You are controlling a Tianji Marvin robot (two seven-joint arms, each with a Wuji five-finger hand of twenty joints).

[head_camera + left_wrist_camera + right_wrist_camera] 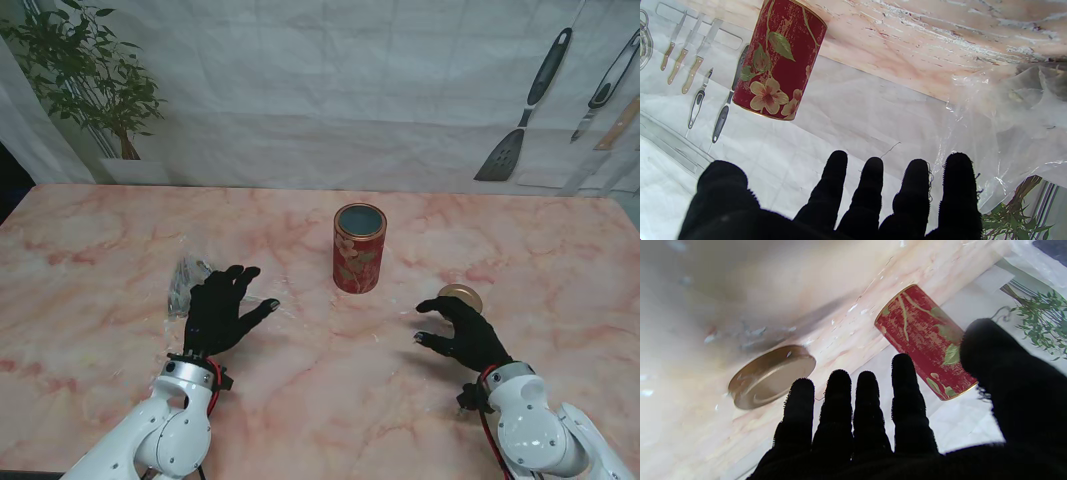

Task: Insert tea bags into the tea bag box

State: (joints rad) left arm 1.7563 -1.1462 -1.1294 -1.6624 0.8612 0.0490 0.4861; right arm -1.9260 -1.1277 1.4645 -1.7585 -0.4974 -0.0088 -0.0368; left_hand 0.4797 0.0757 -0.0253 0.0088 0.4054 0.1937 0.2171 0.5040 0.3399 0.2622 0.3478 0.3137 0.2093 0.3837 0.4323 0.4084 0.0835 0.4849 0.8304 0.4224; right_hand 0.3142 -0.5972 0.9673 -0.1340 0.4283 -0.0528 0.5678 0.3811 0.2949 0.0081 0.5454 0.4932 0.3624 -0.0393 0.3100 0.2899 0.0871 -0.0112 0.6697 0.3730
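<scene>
Clear bag of tea bags [188, 283] lay just beyond my left hand [222, 310], fingers spread, empty. Red tea tin [359, 248] stood open between hands; right hand [463, 333] spread too, lid [461, 296] beside it.

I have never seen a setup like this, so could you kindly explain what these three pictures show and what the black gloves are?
The gloves are a robot's two five-fingered hands. One picture looks down from its stand; the other two come from wrist cameras, shown upside down. On the marble table stands a red tea tin, open, with its gold lid lying off to the right. The left hand rests with spread fingers over a clear plastic bag, seemingly holding tea. The right hand hovers open beside the lid. Neither holds anything yet.
</scene>
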